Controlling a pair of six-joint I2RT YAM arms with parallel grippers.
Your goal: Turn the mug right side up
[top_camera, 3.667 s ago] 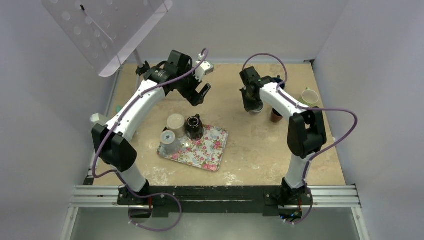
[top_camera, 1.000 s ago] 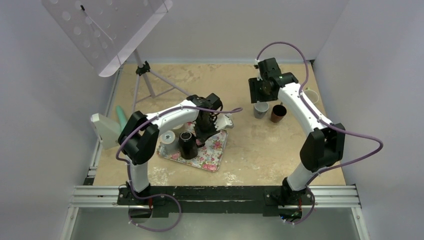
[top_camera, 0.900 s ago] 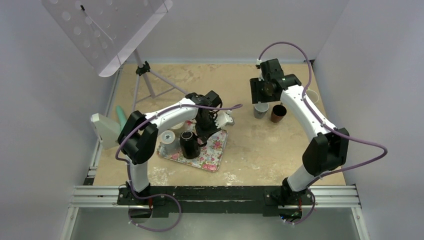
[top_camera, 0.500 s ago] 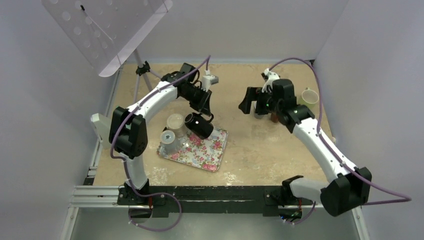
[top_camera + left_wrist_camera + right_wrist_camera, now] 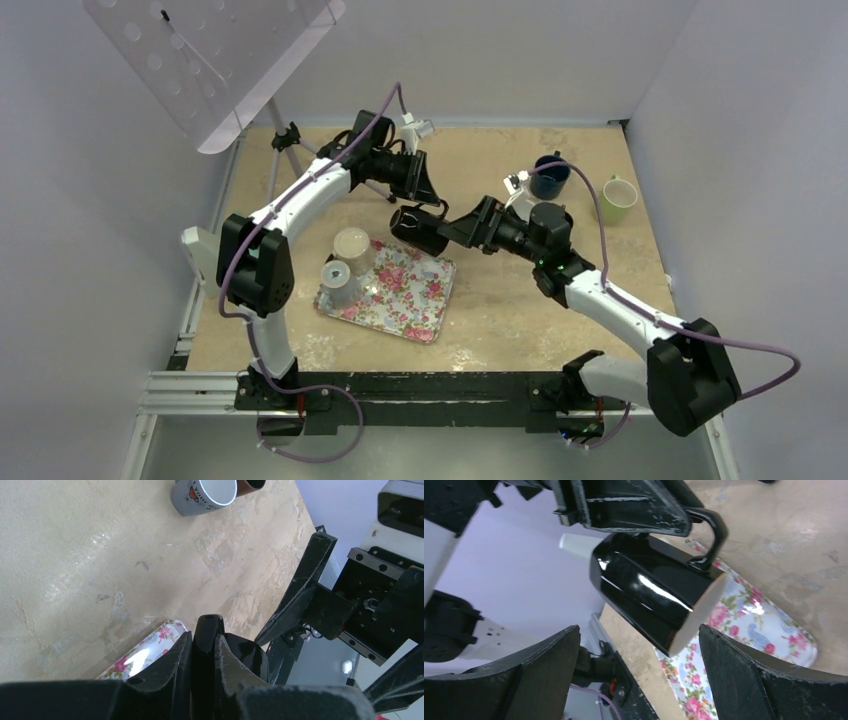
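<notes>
The black mug (image 5: 418,228) hangs tilted on its side in the air, just past the far edge of the floral tray (image 5: 400,300). My left gripper (image 5: 418,196) is shut on its handle (image 5: 207,630), with the mug body (image 5: 246,655) beyond the fingers. My right gripper (image 5: 462,230) is open and points at the mug from the right. In the right wrist view the mug (image 5: 649,592) floats between and ahead of my wide-spread fingers (image 5: 764,680), touching neither. Its pale end faces this gripper.
Two pale cups (image 5: 350,243) (image 5: 338,280) stand on the tray's left side. A blue mug (image 5: 549,178) and a green mug (image 5: 617,198) sit at the back right. A grey mug (image 5: 202,492) and a brown cup (image 5: 250,484) stand on the table. A tripod (image 5: 288,140) stands at the back left.
My left gripper lifted the black mug off the tray and carried it right and back. My right arm swung from the back-right cups to the mug and opened wide.
</notes>
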